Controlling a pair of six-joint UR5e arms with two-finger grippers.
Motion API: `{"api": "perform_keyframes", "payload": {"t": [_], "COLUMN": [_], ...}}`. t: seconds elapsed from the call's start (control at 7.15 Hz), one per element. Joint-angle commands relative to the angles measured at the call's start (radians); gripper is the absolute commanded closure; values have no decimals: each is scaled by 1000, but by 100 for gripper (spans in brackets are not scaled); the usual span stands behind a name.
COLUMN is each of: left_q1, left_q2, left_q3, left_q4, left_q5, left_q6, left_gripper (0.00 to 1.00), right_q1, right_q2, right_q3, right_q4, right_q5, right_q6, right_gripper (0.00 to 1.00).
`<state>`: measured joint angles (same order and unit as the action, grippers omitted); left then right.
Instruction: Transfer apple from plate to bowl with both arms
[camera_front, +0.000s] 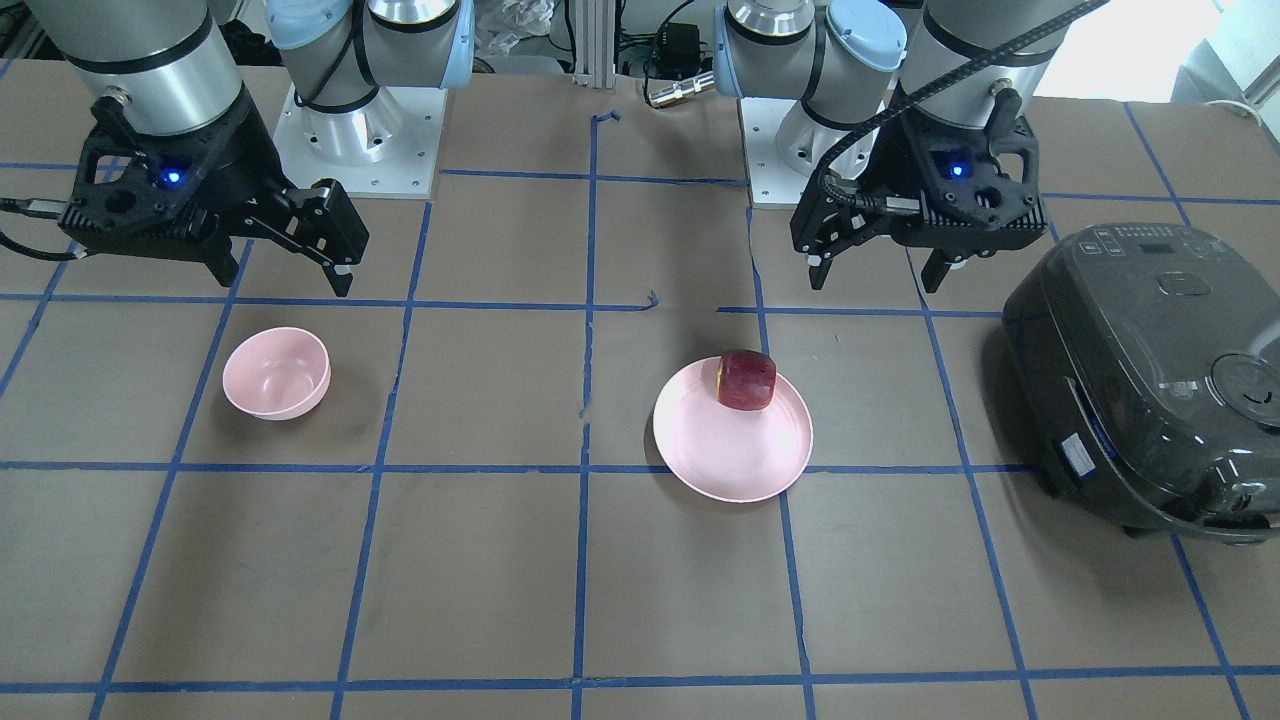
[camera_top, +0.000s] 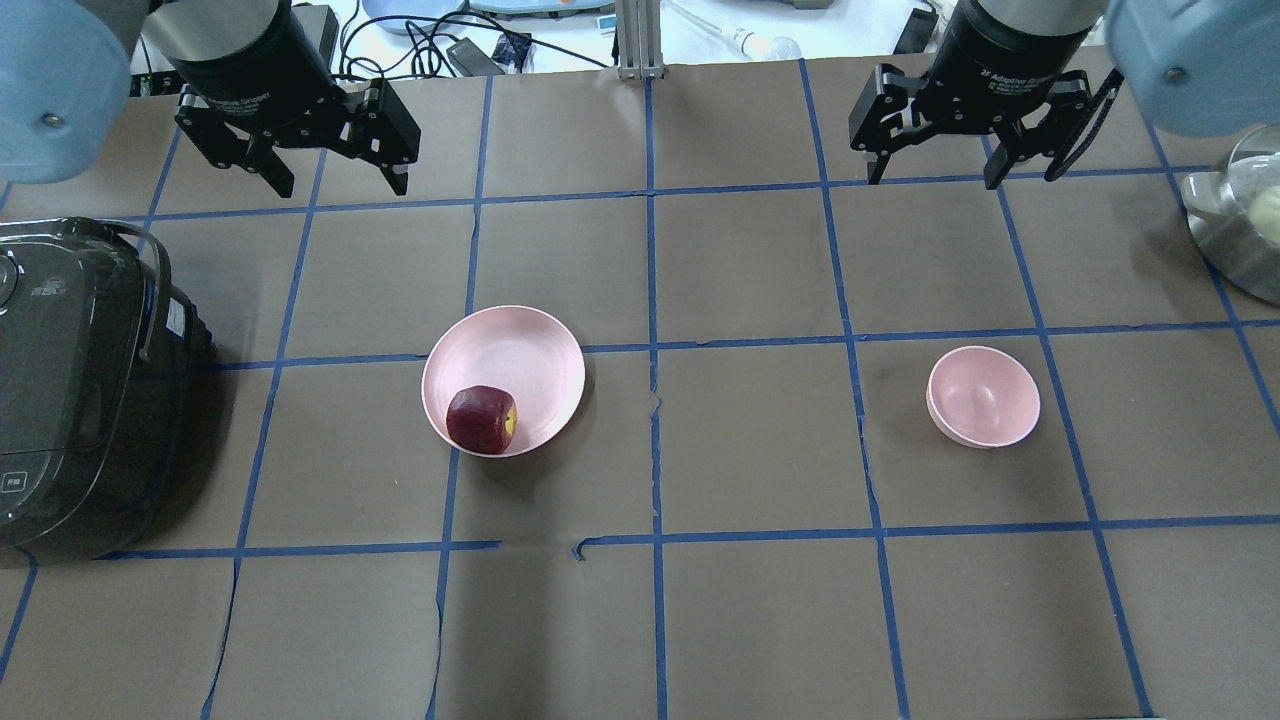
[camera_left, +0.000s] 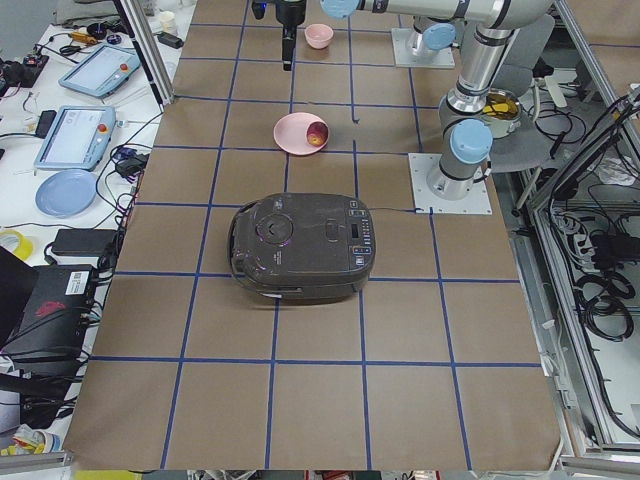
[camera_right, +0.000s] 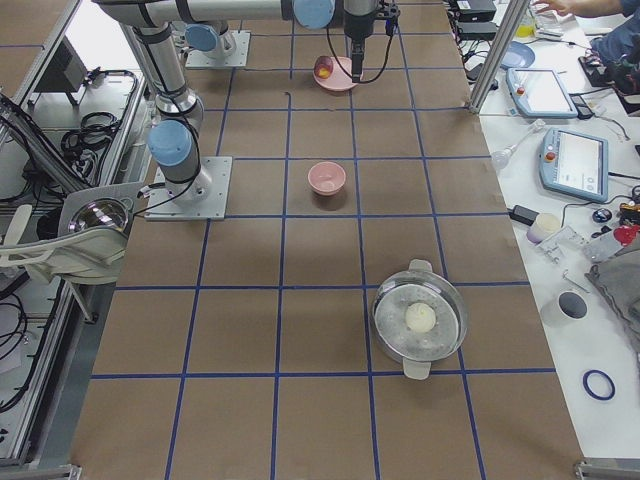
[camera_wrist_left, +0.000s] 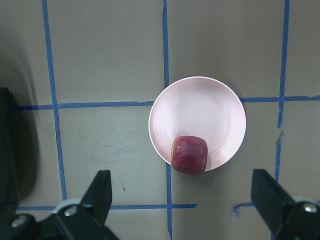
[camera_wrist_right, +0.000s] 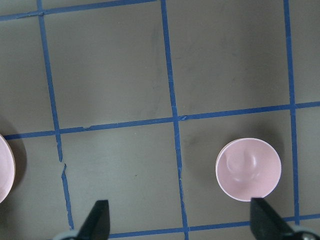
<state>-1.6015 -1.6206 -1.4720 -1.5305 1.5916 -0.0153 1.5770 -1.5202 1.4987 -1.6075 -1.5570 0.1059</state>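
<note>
The dark red apple (camera_front: 746, 379) (camera_top: 481, 419) sits on the rim side of the pale pink plate (camera_front: 730, 450) (camera_top: 520, 350) nearest the robot. My left gripper (camera_front: 875, 280) (camera_top: 342, 185) is open and empty, high above the table, to the left of the plate. Its wrist view shows the apple (camera_wrist_left: 189, 154) on the plate (camera_wrist_left: 205, 110) between the spread fingers. The small pink bowl (camera_front: 276, 372) (camera_top: 983, 396) stands empty on my right side. My right gripper (camera_front: 280, 278) (camera_top: 933, 180) is open and empty, high beyond the bowl (camera_wrist_right: 248, 169).
A dark rice cooker (camera_front: 1150, 380) (camera_top: 70, 380) stands at the table's left end, left of the plate. A steel pot (camera_top: 1240, 220) (camera_right: 418, 320) holding a white ball is at the right end. Blue tape lines grid the brown table.
</note>
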Motion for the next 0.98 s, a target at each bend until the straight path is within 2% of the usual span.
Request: {"api": "perform_keyframes", "payload": {"t": [0.0,0.84], "left_q1": [0,0], "left_q2": [2,2], "left_q3": [1,-1], "left_q4": [0,0], "left_q5": [1,1], "left_q6": [0,0], "left_gripper": [0,0], "right_q1": [1,-2], "right_q2": [2,3], "right_q3": [0,2], "right_q4": [1,6], "right_q5": [0,-23], "right_q6": [0,-2], "right_gripper": [0,0]}}
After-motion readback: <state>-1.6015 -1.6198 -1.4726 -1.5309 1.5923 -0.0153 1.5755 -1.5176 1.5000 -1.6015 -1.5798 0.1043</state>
